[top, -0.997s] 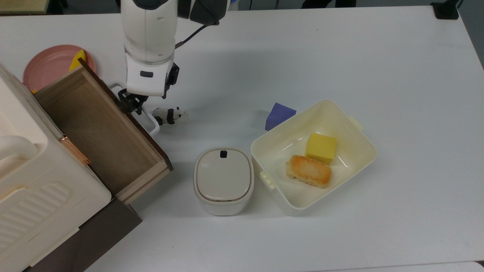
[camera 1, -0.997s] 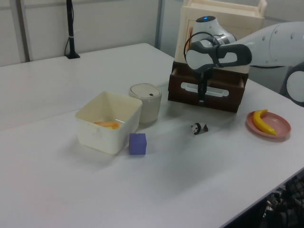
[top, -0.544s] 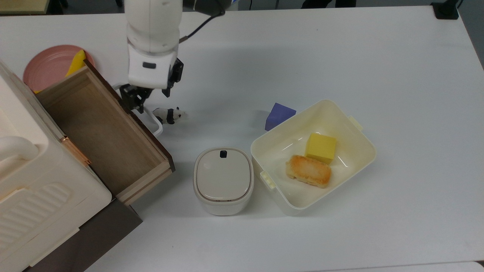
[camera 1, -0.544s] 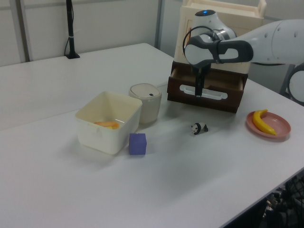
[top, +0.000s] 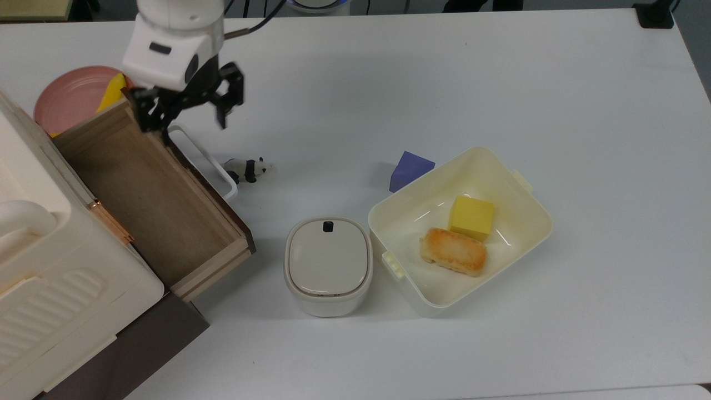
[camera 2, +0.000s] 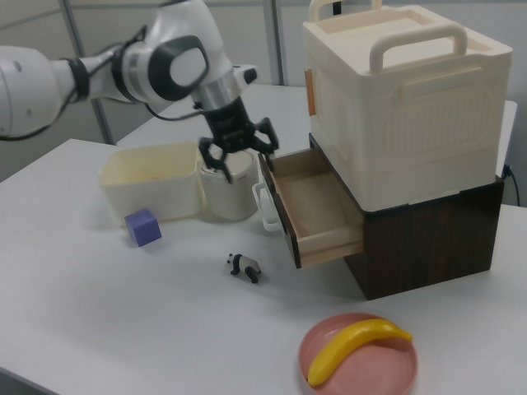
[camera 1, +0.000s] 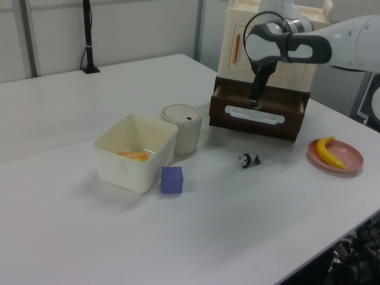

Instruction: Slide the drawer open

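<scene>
The drawer [top: 144, 194] stands pulled out of the dark wooden cabinet, its light plywood inside bare. Its dark brown front panel [camera 1: 259, 119] carries a white loop handle [top: 203, 161]. My gripper [top: 190, 121] hangs open above the far end of the front panel, raised off the handle, holding nothing. In the right view the gripper [camera 2: 239, 156] spreads its fingers just above the drawer [camera 2: 317, 206], up and left of the handle [camera 2: 263, 206]. The left view has the gripper [camera 1: 255, 98] over the drawer's top edge.
A panda toy [top: 247, 168] lies just in front of the handle. A cream lidded pot [top: 328, 266], a cream lunch box [top: 391, 206] with food and a purple block [top: 410, 169] sit farther out. A pink plate [top: 69, 100] with a banana [top: 112, 89] lies beside the drawer.
My gripper let go of the white handle, opened wide, rose and swung toward the top view's upper left. The drawer slid out a little and then stayed put.
</scene>
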